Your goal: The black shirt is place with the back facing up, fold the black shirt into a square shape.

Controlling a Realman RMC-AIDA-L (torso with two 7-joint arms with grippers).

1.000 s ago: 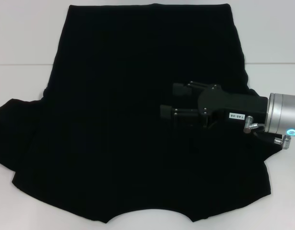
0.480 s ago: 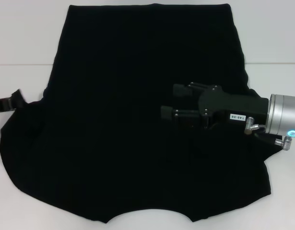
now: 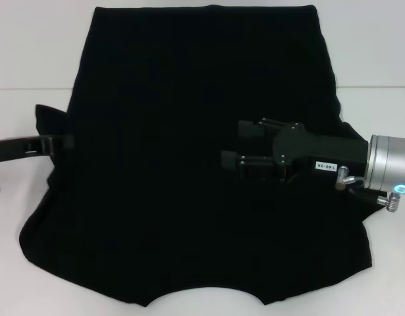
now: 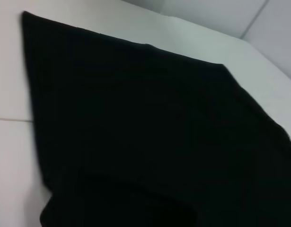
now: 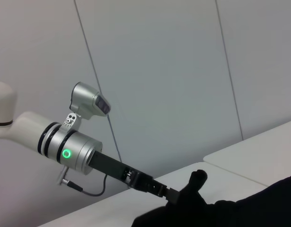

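The black shirt (image 3: 189, 99) lies spread over the white table, plain side up, and fills most of the head view. My left gripper (image 3: 60, 141) comes in from the left edge, shut on the shirt's left sleeve, which is drawn in against the body of the shirt. In the right wrist view, the left gripper (image 5: 176, 195) pinches a raised peak of the fabric. My right gripper (image 3: 232, 141) reaches in from the right over the shirt's middle right, open, with nothing between its fingers. The left wrist view shows only the black shirt (image 4: 136, 118) on the table.
The white table (image 3: 31, 52) shows bare strips on both sides of the shirt and at the near corners. A thin seam line crosses the table on the left. A grey panelled wall (image 5: 183, 71) stands behind the left arm (image 5: 65, 142).
My left gripper has come in from the left edge, dragging the left sleeve inward onto the shirt's side. The right gripper has sunk slightly.
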